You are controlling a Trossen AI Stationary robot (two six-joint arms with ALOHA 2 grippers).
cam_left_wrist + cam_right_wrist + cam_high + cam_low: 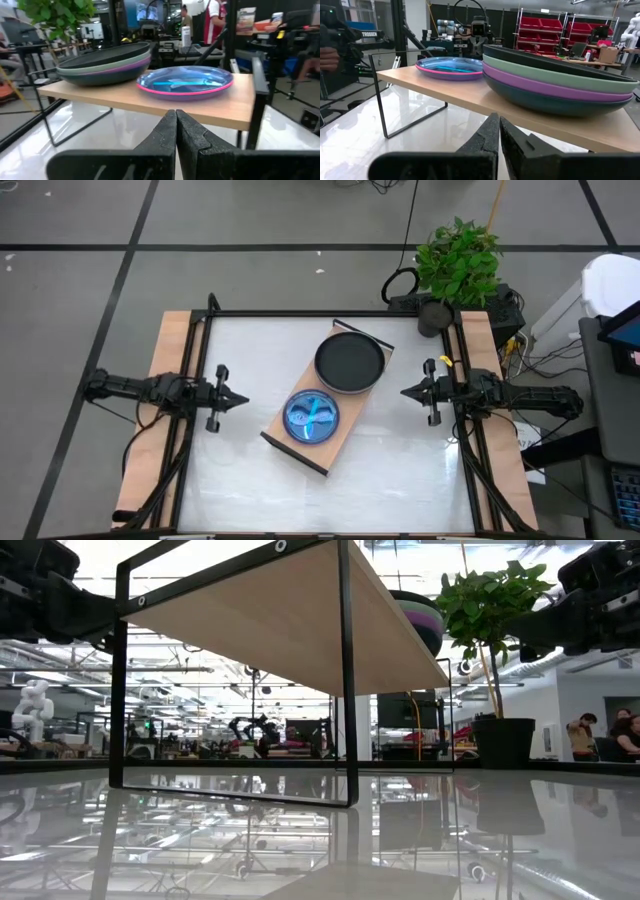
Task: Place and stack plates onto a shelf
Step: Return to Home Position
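The light-wood shelf (340, 415) stands slantwise mid-table on thin black rails. On its far part rests a stack of larger plates (555, 80): black on top, then pale green, purple and dark teal at the bottom. On its near part lies a translucent cyan plate on a pink one (186, 81). My left gripper (243, 398) hovers shut to the shelf's left. My right gripper (405, 391) hovers shut to its right. Neither touches anything.
A potted plant (455, 265) stands at the table's far right corner, with cables beside it. A black frame (300, 314) runs around the white tabletop. Open tabletop lies along the near edge (330, 500). People show in the room beyond the table.
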